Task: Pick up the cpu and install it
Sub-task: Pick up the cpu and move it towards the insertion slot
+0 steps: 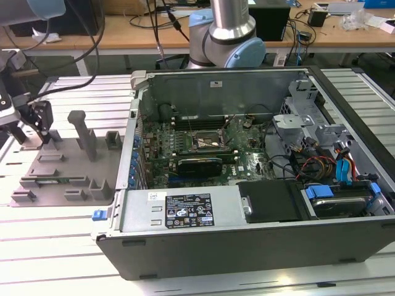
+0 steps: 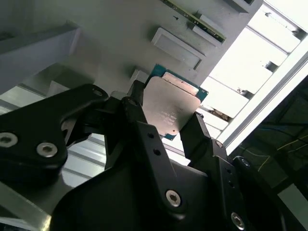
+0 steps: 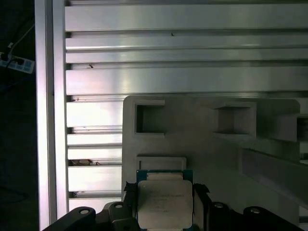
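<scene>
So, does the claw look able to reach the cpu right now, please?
Yes, it seems: the claw grips the cpu by two opposite edges over the grey tray, nothing in the way.

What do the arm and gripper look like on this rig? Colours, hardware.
In the exterior view the arm has a silver metal tube, grey joint housings and light-blue joint caps. In the second wrist view the gripper is matte black, with flat linkage fingers fixed by silver screw heads and pivot pins.

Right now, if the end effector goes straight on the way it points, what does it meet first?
Probably the grey tray: the end effector, shut on the cpu, points at its flat surface, so the cpu would touch first. The gap is hard to judge.
</scene>
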### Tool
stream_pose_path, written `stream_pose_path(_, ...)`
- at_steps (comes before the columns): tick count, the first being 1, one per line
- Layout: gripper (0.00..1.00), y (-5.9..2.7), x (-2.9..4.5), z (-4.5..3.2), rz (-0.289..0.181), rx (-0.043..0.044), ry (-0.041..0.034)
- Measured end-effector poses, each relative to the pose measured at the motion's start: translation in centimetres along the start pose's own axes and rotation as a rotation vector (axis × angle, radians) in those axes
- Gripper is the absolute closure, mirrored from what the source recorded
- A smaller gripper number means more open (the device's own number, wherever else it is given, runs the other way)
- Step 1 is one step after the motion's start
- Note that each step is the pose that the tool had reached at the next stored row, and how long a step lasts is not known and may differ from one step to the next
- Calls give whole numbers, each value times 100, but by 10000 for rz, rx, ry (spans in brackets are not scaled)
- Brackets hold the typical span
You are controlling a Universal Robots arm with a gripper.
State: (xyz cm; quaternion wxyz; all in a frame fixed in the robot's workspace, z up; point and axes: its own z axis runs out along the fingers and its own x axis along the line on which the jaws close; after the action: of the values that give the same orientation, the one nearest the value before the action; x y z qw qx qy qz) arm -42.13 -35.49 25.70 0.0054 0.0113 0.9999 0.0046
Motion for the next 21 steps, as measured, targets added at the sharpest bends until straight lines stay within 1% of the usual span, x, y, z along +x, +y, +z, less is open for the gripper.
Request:
stream_pose_path(5, 45, 17, -1, -92, 1, 0, 0)
stream_pose_path(10, 45, 45, -1, -206, 0, 0, 0)
stream_pose_path(13, 45, 58, -1, -257, 1, 0, 1)
stream_pose_path(14, 45, 74, -1, -311, 1, 0, 0)
stream_pose_path(16, 45, 82, -2, -352, 0, 0, 0)
stream_pose_path(21, 45, 111, -3, -483, 1, 0, 0)
